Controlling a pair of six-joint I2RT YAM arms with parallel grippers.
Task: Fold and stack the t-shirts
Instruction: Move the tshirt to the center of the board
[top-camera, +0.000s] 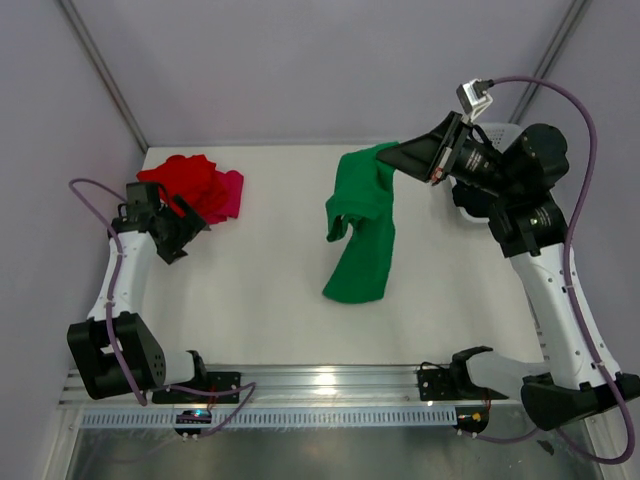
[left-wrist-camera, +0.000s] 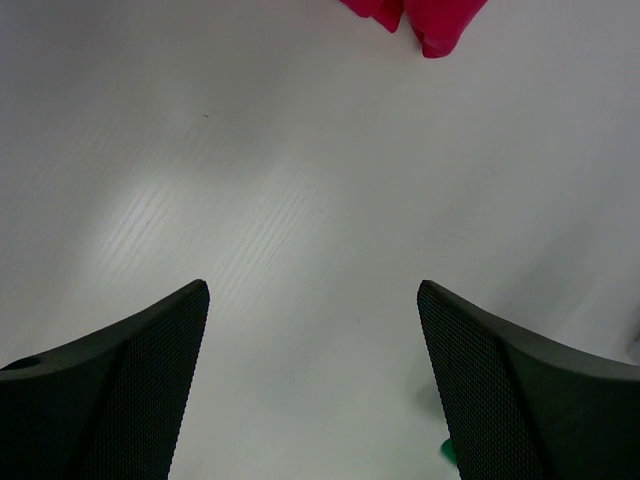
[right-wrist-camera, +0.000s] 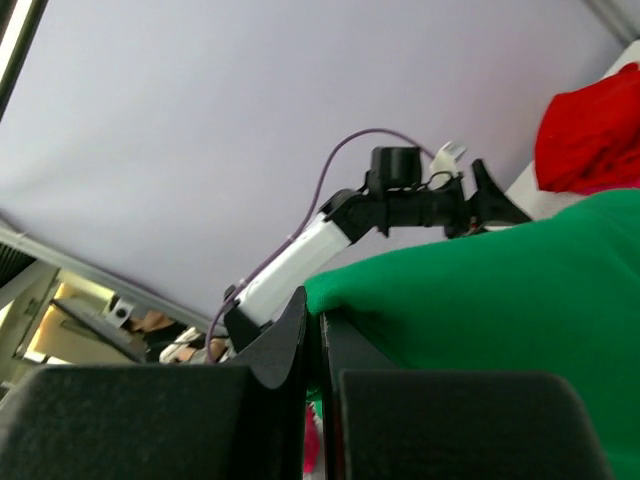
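A bright green t-shirt (top-camera: 365, 220) hangs from my right gripper (top-camera: 398, 152), which is shut on its top edge and holds it up over the table, its lower end trailing on the tabletop. In the right wrist view the green t-shirt (right-wrist-camera: 500, 290) is pinched between the closed fingers (right-wrist-camera: 290, 330). A red t-shirt (top-camera: 185, 180) lies crumpled at the back left with a magenta-pink t-shirt (top-camera: 230, 195) against it. My left gripper (top-camera: 180, 225) is open and empty just in front of that pile. Its fingers (left-wrist-camera: 150, 370) stand wide apart over bare table, the pink t-shirt (left-wrist-camera: 440, 20) ahead of them. The black t-shirt is partly in view in the white basket.
A white basket (top-camera: 500, 135) sits at the back right, mostly hidden behind the right arm. The white tabletop (top-camera: 260, 290) stretches between the arms. Purple walls close off the back and sides.
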